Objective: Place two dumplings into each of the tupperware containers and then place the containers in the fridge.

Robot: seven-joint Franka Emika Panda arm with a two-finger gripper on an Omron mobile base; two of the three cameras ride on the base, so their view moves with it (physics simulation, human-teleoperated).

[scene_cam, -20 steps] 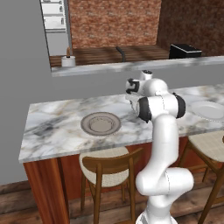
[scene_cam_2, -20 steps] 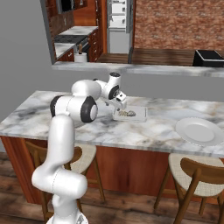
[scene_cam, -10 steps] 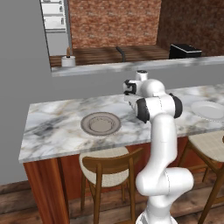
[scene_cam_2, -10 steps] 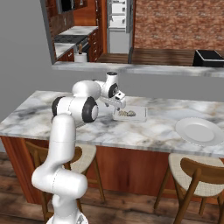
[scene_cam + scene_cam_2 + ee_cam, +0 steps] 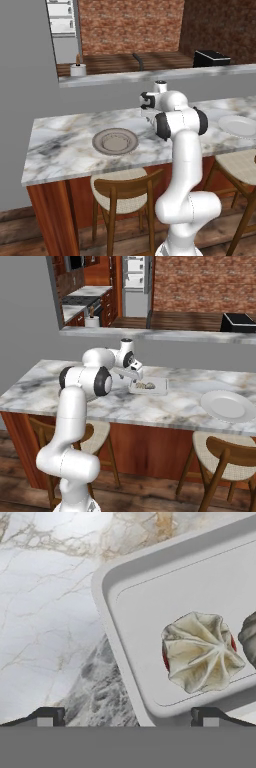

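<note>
Pincer (image 5: 127, 717): mine, wide open, empty, above container's corner.
Container (image 5: 150, 587): on tabletop (image 5: 50, 612); two dumplings (image 5: 200, 652) inside.

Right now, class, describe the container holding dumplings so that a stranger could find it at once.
Start at the marble counter with wooden stools below. Near its middle, just beyond the robot's open gripper, lies a shallow rectangular grey container with rounded corners and two crimped dumplings inside. Unlike the round white plate to its right, it is rectangular and filled.

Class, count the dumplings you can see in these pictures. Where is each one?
2. Both lie side by side in the container on the counter: one dumpling fully visible, the second cut by the picture's edge. More may be hidden.
</note>
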